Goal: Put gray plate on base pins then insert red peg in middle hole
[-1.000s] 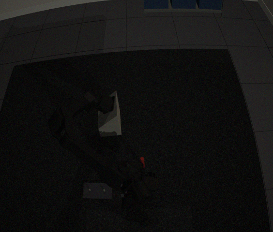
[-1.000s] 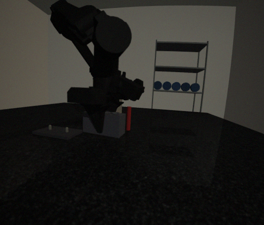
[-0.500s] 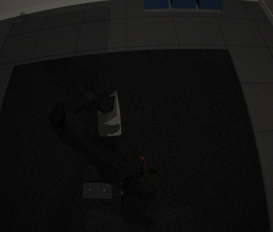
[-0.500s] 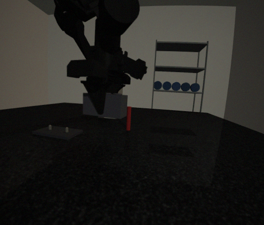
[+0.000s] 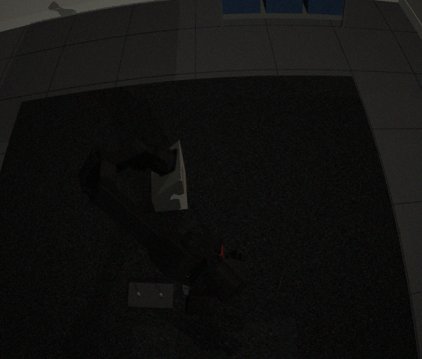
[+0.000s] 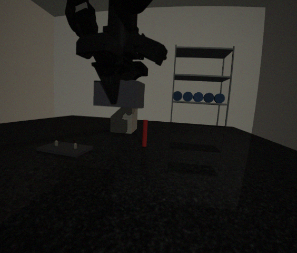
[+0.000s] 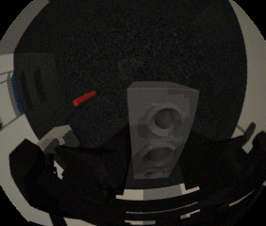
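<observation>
The gray plate (image 6: 132, 94) (image 7: 139, 108) is a thick block with a row of holes, seen in the wrist view. My gripper (image 6: 114, 98) (image 7: 151, 123) is shut on it, one finger on its near side, and holds it level, well above the table. The base (image 5: 149, 302) (image 6: 67, 152) lies flat on the table, left of the held plate in the exterior view, with two bare pale pins (image 5: 138, 294) (image 6: 75, 145). The red peg (image 5: 221, 251) (image 6: 145, 133) (image 7: 85, 98) stands upright on the table, right of the plate in the exterior view. The far finger is hidden.
A pale box (image 5: 164, 200) (image 6: 132, 125) (image 7: 58, 137) stands on the dark table (image 5: 280, 173) (image 6: 148, 204) behind the peg in the exterior view. A shelf rack (image 6: 201, 103) with blue round things stands by the far wall.
</observation>
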You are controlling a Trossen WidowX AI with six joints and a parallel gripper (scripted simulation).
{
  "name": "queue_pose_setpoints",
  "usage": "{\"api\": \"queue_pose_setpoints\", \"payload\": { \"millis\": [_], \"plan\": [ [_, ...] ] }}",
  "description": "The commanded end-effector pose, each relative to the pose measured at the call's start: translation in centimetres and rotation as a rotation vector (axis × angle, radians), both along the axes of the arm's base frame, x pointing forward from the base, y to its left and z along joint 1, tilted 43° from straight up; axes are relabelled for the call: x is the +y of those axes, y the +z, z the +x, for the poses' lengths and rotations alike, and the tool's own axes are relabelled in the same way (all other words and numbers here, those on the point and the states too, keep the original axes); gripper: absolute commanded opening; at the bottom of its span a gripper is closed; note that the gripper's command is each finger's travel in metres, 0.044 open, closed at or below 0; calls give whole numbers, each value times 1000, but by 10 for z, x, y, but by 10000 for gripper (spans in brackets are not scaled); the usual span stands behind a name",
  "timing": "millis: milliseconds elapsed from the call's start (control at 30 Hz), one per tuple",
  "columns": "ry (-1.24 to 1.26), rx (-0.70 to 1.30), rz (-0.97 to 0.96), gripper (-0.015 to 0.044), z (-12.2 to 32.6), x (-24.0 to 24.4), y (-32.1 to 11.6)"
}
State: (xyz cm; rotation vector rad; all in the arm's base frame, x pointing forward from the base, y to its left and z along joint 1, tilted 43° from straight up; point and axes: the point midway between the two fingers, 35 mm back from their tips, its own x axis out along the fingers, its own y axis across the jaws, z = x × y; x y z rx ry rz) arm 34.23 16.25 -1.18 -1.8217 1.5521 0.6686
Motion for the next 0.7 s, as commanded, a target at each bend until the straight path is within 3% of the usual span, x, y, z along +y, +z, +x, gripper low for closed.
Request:
{"api": "queue_pose_setpoints", "payload": {
  "millis": [0,667],
  "plan": [
    [-4,-5,9,0,-3,10,10],
    [20,18,15,0,10,-40,26]
  ]
}}
